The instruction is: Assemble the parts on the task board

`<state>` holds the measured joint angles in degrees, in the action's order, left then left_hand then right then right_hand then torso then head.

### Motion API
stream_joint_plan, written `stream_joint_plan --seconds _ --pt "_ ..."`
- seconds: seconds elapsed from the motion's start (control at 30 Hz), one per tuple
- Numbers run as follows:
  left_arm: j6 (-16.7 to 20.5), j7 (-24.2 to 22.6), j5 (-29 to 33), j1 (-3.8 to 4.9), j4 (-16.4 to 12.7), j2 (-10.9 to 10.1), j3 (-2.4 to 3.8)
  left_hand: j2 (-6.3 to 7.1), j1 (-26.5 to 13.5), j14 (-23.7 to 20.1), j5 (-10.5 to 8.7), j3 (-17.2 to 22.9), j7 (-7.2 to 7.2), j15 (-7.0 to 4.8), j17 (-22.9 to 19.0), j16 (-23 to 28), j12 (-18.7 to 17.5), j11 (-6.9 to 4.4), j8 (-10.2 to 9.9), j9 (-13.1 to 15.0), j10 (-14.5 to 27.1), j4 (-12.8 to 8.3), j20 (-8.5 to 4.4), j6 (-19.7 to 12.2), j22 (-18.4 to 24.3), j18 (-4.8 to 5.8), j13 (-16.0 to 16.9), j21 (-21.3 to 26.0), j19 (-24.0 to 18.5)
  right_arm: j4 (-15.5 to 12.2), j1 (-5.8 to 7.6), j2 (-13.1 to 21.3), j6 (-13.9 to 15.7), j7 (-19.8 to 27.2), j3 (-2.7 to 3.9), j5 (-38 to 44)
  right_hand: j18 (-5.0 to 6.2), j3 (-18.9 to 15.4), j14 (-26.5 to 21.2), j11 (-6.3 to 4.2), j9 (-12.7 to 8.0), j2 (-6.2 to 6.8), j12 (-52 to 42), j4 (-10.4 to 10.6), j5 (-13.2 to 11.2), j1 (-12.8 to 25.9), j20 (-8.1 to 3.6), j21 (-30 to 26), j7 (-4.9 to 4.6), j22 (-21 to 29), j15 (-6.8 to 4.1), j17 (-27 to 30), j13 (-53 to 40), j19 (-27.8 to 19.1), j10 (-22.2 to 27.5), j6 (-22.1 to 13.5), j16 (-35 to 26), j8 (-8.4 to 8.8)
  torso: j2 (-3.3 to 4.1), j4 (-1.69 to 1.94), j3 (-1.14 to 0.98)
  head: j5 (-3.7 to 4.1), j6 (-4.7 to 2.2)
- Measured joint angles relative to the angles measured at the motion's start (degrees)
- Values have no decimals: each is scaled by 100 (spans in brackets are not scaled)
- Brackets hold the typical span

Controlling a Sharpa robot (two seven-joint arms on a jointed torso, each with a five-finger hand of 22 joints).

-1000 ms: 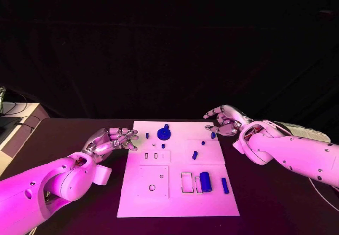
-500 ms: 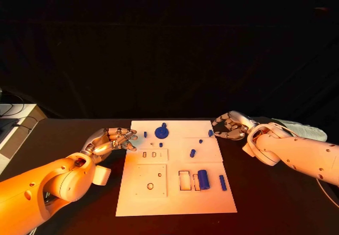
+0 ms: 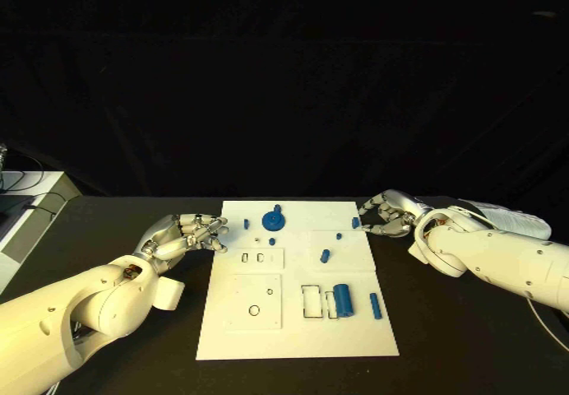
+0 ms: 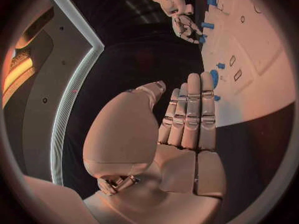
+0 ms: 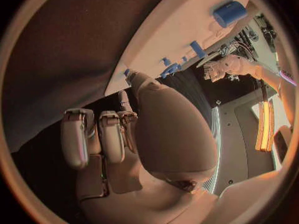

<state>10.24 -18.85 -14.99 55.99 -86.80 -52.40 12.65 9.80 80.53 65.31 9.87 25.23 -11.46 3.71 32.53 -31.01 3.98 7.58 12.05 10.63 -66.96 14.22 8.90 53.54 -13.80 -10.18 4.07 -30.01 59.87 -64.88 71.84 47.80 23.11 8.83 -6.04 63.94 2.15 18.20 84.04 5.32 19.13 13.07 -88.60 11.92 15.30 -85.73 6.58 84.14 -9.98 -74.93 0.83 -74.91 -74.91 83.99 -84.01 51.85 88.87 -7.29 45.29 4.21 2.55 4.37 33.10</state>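
Now right hand [image 3: 381, 216] reaching for small blue part [image 3: 354, 222], left hand [image 3: 190, 234] empty

The flat white rectangular task board [image 3: 297, 329] lies in the middle of the black tabletop [image 3: 474, 346]. The left hand [image 3: 190, 234] is at its left edge, the right hand [image 3: 381, 216] at its far right corner. A small blue cylinder part [image 3: 344, 300] lies on the board, nearer the right side.

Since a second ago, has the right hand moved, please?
Yes. The right hand has moved off the task board, and is now beside the far right corner.
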Motion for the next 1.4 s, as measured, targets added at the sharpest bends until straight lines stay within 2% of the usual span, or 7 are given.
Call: stream_joint_plan --seconds 0.17,0.47,0.83,1.07,1.4 --pt "-1 0 -8 0 0 -6 1 0 0 0 0 0 0 0 0 0 0 0 0 0 0 0 0 0 0 0 0 0 0 21 -3 -59 -5 -50 1 40 0 9 0 0 0 38 0 9 0 38 0 0 0 0 0 0 0 0 0 0 0 0 0 4 0 -1 1" --pt "-1 1 -15 -1 -2 -11 2 0 0 0 0 0 0 0 -1 0 0 0 0 -1 0 0 0 0 1 1 0 0 0 24 -6 -148 -4 -157 3 72 0 40 0 0 0 6 0 40 0 69 0 0 0 1 0 0 -4 0 0 0 0 0 2 4 0 -16 -15" --pt "1 2 -21 -1 -5 -12 9 0 0 0 0 0 -21 0 10 0 0 21 0 5 21 0 21 -21 -11 0 -5 -40 -21 82 -5 -199 -76 -262 1 -23 0 56 0 0 1 -24 -24 56 0 99 0 0 0 1 0 0 -3 0 0 0 22 0 4 4 7 -20 27" --pt "1 2 -23 -1 -4 -12 13 0 0 0 0 0 -21 0 10 0 0 21 0 5 21 0 22 -21 -11 0 -5 -40 -21 100 -4 -238 -91 -322 1 -60 0 71 0 0 1 -42 -46 71 0 117 0 0 -20 2 0 0 -3 0 0 21 22 0 4 7 0 -16 46" --pt "3 4 -24 -1 -1 -19 17 0 0 0 0 16 -21 0 16 0 0 21 0 4 21 -16 21 -21 -16 0 -5 -40 -21 86 -6 -264 -100 -364 1 -81 0 71 0 0 1 -47 -46 71 0 122 0 0 -1 2 0 0 -2 0 0 40 22 0 5 0 -3 -20 70"
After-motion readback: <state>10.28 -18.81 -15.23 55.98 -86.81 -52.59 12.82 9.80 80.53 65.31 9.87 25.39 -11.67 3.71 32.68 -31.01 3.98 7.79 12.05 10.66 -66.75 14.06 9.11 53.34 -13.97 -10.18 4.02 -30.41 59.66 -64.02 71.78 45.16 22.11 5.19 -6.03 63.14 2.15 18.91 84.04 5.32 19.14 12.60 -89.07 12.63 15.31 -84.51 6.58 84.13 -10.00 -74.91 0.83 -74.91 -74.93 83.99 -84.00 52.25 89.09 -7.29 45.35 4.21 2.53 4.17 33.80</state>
